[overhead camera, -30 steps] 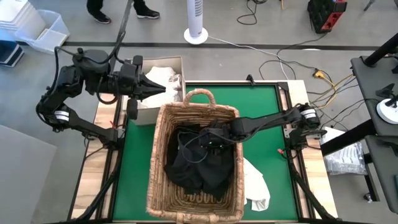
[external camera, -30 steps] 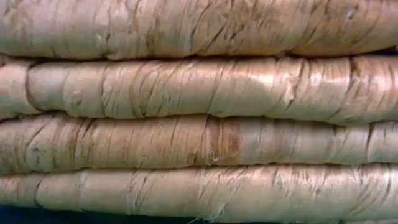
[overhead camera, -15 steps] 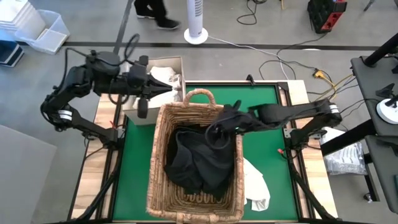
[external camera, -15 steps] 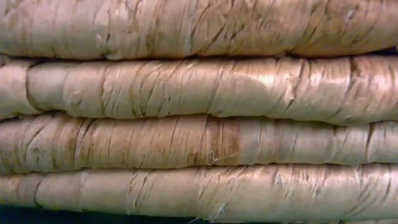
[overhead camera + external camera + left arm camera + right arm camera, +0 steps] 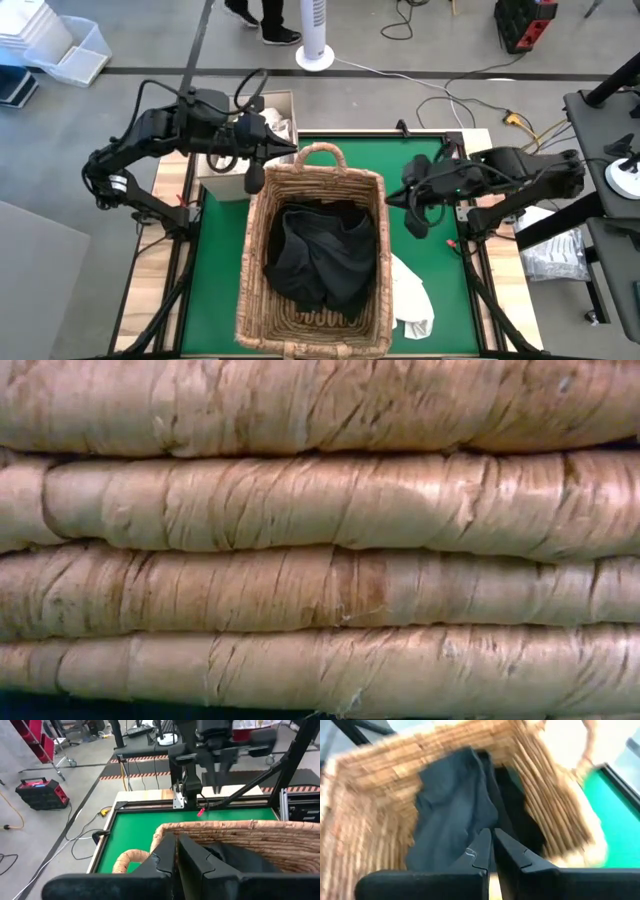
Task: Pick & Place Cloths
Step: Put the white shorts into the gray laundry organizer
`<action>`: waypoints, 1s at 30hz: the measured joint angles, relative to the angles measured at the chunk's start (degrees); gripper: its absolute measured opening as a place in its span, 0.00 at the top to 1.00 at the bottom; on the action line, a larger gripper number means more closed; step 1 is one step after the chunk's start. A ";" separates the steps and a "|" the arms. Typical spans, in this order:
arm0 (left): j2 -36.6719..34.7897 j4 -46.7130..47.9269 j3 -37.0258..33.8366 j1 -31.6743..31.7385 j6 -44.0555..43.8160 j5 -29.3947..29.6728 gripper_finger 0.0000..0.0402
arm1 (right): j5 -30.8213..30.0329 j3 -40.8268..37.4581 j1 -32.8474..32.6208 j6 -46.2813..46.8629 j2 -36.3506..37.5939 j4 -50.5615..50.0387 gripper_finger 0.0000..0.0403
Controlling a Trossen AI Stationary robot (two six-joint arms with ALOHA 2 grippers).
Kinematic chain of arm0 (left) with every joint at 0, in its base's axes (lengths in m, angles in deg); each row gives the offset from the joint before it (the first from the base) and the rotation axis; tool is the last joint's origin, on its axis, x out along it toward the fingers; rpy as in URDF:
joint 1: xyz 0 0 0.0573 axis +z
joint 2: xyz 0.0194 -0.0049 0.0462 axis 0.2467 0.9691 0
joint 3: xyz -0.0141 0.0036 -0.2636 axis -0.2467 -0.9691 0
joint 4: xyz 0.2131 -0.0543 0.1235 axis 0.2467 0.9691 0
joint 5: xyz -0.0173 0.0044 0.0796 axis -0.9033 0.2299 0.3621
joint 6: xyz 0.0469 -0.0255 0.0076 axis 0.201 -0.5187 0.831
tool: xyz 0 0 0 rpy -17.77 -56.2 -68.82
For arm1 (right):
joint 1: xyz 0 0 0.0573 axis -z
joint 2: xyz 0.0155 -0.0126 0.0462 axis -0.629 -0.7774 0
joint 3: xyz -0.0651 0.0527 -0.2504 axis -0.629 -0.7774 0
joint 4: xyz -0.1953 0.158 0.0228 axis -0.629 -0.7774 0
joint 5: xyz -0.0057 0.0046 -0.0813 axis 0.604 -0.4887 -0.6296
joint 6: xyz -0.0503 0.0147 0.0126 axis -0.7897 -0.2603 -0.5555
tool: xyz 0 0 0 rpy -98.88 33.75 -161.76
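A wicker basket (image 5: 250,250) stands on the green mat (image 5: 420,160), and its wall fills the low view (image 5: 320,540). A dark cloth (image 5: 320,255) lies crumpled inside it, also seen in the right wrist view (image 5: 455,805). One white cloth (image 5: 412,295) lies on the mat against the basket's right side. Another white cloth (image 5: 268,122) rests in a box at the far left. My left gripper (image 5: 290,150) hovers shut and empty by the basket's far-left corner, near the handle. My right gripper (image 5: 392,198) hovers shut and empty just outside the basket's right rim.
The white box (image 5: 225,185) stands on the table's far-left corner beside the basket. The basket's arched handle (image 5: 320,150) rises at its far end. Bare mat shows to the right of the basket. A person's feet pass on the floor beyond the table.
My right gripper has risen out of the basket and drawn back toward the table's right edge, now clear of the rim. The dark cloth stays in the basket, settled lower and spread a little. My left gripper has shifted slightly toward the basket.
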 joint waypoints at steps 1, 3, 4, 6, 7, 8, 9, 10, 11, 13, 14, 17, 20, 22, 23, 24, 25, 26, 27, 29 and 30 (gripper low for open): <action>0.00 -0.25 0.02 0.03 0.00 0.00 1.00 | -0.29 0.00 -0.35 1.07 0.56 -2.49 0.97; -0.13 -0.68 0.04 0.07 0.02 0.00 1.00 | -0.92 -0.04 -1.59 2.02 1.16 -7.03 0.97; -0.19 -0.95 0.04 0.07 0.02 0.00 1.00 | -1.15 -0.11 -2.36 2.07 1.21 -9.25 0.97; -0.46 -1.47 0.07 0.07 0.02 0.02 1.00 | -1.27 -0.20 -3.80 2.45 1.22 -12.51 0.97; -0.59 -1.50 0.07 0.07 0.02 0.02 1.00 | -1.28 -0.20 -4.32 2.99 1.34 -13.82 0.97; -0.79 -1.57 0.07 0.07 0.02 0.02 1.00 | -1.37 -0.20 -4.88 3.42 1.45 -15.15 0.97; -0.95 -1.59 0.07 0.07 0.00 0.02 1.00 | -1.44 -0.31 -5.43 3.91 1.57 -16.20 0.97; -1.07 -1.62 0.09 0.07 -0.01 0.02 1.00 | -1.52 -0.50 -5.95 4.37 1.69 -16.89 0.97; -1.27 -1.63 0.09 0.07 -0.05 0.02 1.00 | -1.73 -0.95 -6.59 4.47 1.88 -17.49 0.97; -1.46 -1.63 0.09 0.07 -0.13 0.02 1.00 | -2.31 -2.55 -7.96 4.92 2.56 -17.70 0.97; -1.56 -1.61 0.09 0.07 -0.15 0.02 1.00 | -2.80 -3.73 -8.60 5.44 3.28 -17.63 0.97; -1.83 -1.62 0.09 0.07 -0.20 0.02 1.00 | -3.59 -8.19 -9.98 7.81 6.32 -17.55 0.97; -1.97 -1.63 0.09 0.07 -0.26 0.02 1.00 | -4.06 -13.41 -11.68 11.44 9.52 -16.44 0.97; -1.97 -1.61 0.09 0.07 -0.44 0.02 1.00 | -4.08 -17.06 -13.06 13.76 11.81 -14.35 0.97; -1.97 -1.61 0.09 0.07 -0.46 0.02 1.00 | -4.07 -18.76 -13.79 14.95 12.98 -13.88 0.97; -1.95 -1.61 0.09 0.07 -0.46 0.02 1.00 | -4.05 -20.53 -14.53 15.93 14.03 -13.24 0.97; -1.95 -1.61 0.09 0.07 -0.46 0.02 1.00 | -4.06 -22.18 -15.25 17.19 14.93 -12.76 0.97; -1.95 -1.61 0.09 0.07 -0.46 0.02 1.00 | -4.05 -23.95 -16.02 18.53 15.63 -12.33 0.97; -1.92 -1.61 0.09 0.07 -0.46 0.02 1.00 | -4.01 -25.83 -16.72 19.86 16.24 -12.06 0.97; -1.90 -1.61 0.09 0.07 -0.46 0.02 1.00 | -3.76 -29.45 -18.17 22.52 17.28 -10.97 0.97; -1.90 -1.61 0.09 0.07 -0.46 0.02 1.00 | -3.42 -31.24 -18.85 23.80 17.78 -10.59 0.97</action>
